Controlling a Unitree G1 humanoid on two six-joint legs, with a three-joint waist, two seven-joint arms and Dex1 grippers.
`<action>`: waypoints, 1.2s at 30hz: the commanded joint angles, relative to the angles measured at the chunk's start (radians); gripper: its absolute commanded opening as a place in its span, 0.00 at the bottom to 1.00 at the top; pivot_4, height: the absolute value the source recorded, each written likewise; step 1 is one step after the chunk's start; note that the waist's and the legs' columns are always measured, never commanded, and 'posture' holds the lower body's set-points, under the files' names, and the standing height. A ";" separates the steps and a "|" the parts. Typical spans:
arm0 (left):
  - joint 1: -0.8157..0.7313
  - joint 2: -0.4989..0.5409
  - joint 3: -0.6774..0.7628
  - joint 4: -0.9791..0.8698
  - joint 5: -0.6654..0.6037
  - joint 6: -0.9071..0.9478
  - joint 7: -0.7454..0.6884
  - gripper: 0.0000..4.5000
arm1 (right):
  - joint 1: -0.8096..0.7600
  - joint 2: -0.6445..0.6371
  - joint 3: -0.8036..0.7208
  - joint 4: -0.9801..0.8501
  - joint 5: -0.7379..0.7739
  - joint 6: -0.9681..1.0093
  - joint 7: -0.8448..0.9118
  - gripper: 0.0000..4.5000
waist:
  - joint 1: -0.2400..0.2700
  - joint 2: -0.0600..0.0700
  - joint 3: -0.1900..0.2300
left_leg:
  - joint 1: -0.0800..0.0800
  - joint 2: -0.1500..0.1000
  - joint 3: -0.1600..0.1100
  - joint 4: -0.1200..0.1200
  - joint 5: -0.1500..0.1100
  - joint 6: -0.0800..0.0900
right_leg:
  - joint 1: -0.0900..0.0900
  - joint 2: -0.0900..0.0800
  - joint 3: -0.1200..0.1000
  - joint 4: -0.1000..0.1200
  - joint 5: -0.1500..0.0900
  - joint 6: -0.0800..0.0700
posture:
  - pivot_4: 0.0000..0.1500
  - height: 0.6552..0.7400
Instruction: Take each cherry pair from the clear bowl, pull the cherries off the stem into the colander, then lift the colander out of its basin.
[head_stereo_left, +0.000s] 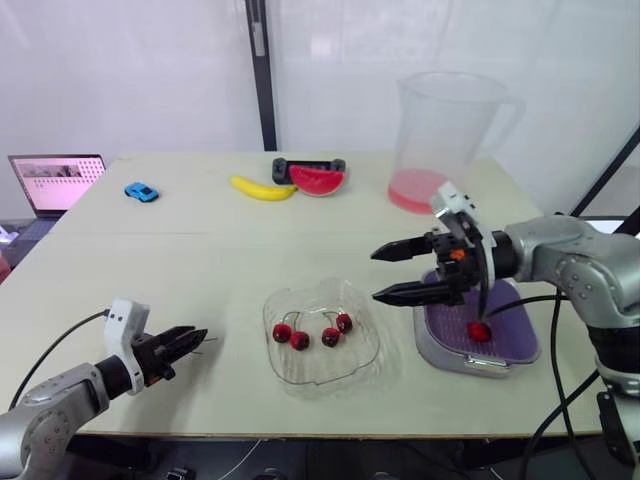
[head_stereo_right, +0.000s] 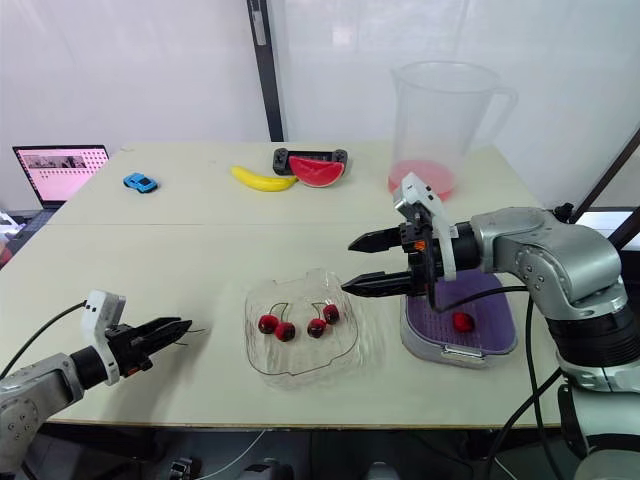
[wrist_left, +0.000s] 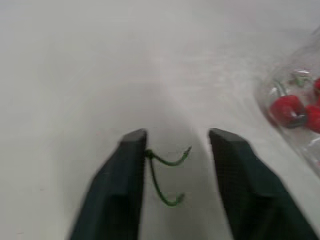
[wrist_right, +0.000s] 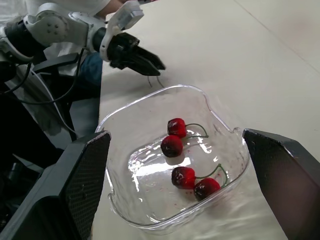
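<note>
Colander (head_stereo_left: 515, 335) partly behind right jaws

The clear bowl (head_stereo_left: 325, 372) is gleaming like glossy plastic; the cherries (head_stereo_left: 300, 340) are shining, smooth-skinned; the table (head_stereo_left: 200, 260) is looking matt; the colander (head_stereo_left: 512, 335) is showing a dull plastic finish.

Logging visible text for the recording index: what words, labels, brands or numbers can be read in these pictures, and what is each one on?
No text here can be read well enough to quote.
On the laptop, the screen shows rows of content, but they are too small to read.
On the clear pitcher, no scale marks or brand can be made out.
</note>
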 joint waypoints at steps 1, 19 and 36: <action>0.000 0.003 0.022 -0.007 -0.001 -0.023 -0.006 0.93 | -0.017 0.001 -0.023 -0.053 0.038 0.013 0.000 1.00 | -0.001 0.000 0.000 | 0.000 0.000 0.000 0.000 0.000 0.000 | 0.000 0.000 0.000 0.000 0.000 0.000 | 1.00 1.00; -0.181 0.182 0.134 -0.140 -0.209 -0.029 -0.228 0.98 | -0.014 -0.159 -0.076 0.022 -0.009 -0.009 0.033 1.00 | 0.003 0.000 0.000 | -0.001 -0.001 0.000 0.000 0.000 0.000 | 0.001 -0.002 -0.001 -0.002 0.000 0.000 | 1.00 1.00; -0.320 0.421 -0.085 -0.097 -0.079 -0.103 -0.514 0.98 | -0.196 -0.002 0.197 -0.077 -0.212 -0.057 -0.049 1.00 | -0.018 0.002 0.001 | 0.001 0.000 0.002 -0.004 0.000 0.000 | -0.001 0.002 0.001 -0.002 0.000 0.000 | 1.00 1.00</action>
